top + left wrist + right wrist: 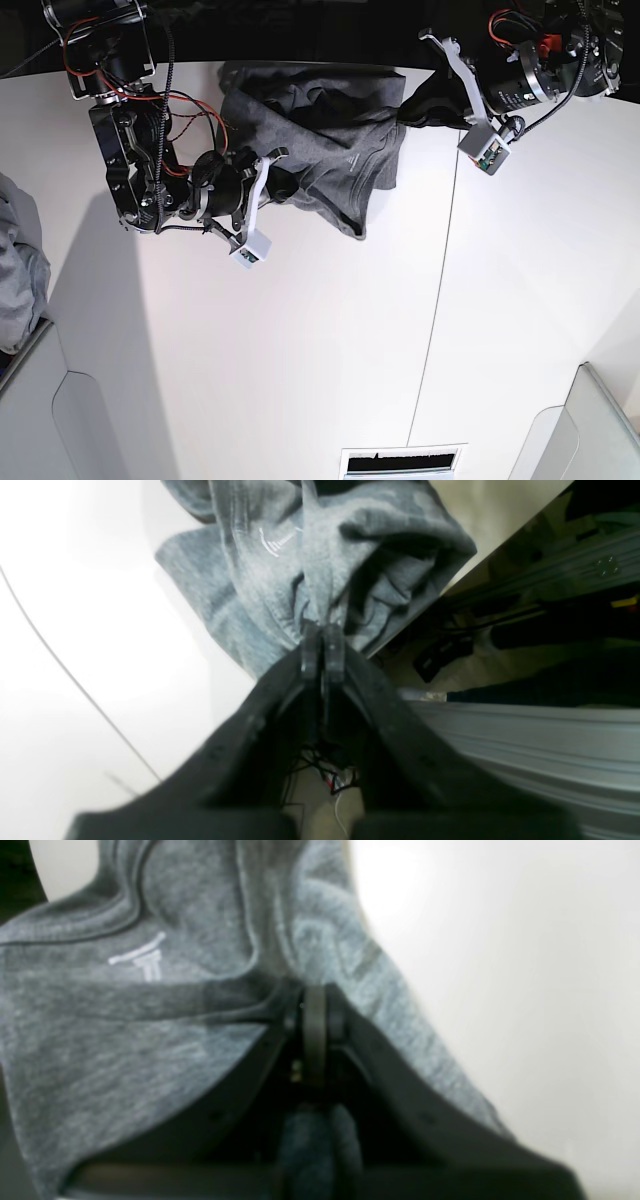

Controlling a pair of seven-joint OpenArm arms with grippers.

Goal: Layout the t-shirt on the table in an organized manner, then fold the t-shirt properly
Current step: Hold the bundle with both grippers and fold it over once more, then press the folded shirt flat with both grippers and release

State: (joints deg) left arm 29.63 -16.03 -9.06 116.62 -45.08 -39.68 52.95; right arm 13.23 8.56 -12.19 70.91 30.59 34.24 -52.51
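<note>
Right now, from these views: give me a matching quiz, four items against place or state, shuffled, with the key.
Items:
1. t-shirt
2. left gripper
3. table
4. bunched cloth

Place or state:
A. white, with a thin dark seam line
B. crumpled at the far edge, held between both arms
C. shut on grey fabric, beside the table edge
D. pale grey, at the left border of the base view

Pairs: 1-B, 2-C, 3-A, 4-D

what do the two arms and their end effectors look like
Both arms are black metal with exposed red and black wiring. The left end effector and right end effector have dark, tapering fingers on pale curved brackets, each carrying a small grey camera box.
</note>
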